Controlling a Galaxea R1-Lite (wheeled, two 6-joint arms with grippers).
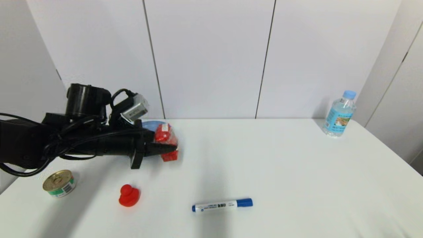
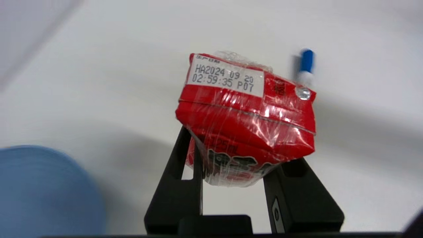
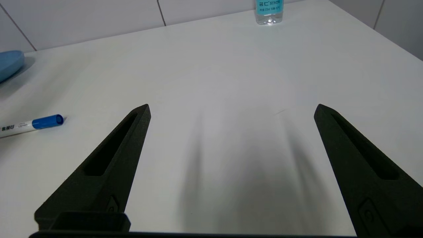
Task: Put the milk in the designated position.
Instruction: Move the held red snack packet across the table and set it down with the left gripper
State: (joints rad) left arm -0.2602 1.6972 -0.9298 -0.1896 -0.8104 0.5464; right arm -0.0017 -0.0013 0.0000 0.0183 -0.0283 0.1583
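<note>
So my left gripper (image 1: 165,148) is clamped on the milk (image 1: 167,142), the little red carton wrapped in clear film, and it's up off the white table (image 1: 281,172) over the far left part of it. From my left wrist cam the carton (image 2: 246,112) sits squeezed between my two black fingers (image 2: 185,175), tilted, with the white date patch facing the camera. It looks a bit crumpled where I'm pinching it.

Right behind the milk in the head view there's a blue plate (image 1: 153,125), mostly hidden by my arm and the carton; can't tell if the milk is over it or just in front of it. The plate also shows as a blue blur in the wrist cam (image 2: 46,191).

Other stuff lying around: a red duck (image 1: 129,195) near the front left, a small tin can (image 1: 59,183) further left of it, a blue-capped marker (image 1: 222,205) lying flat near the front middle, and a water bottle (image 1: 340,114) standing at the far right corner.

My right gripper (image 3: 231,109) is parked low over bare table, fingers spread wide, holding nothing
</note>
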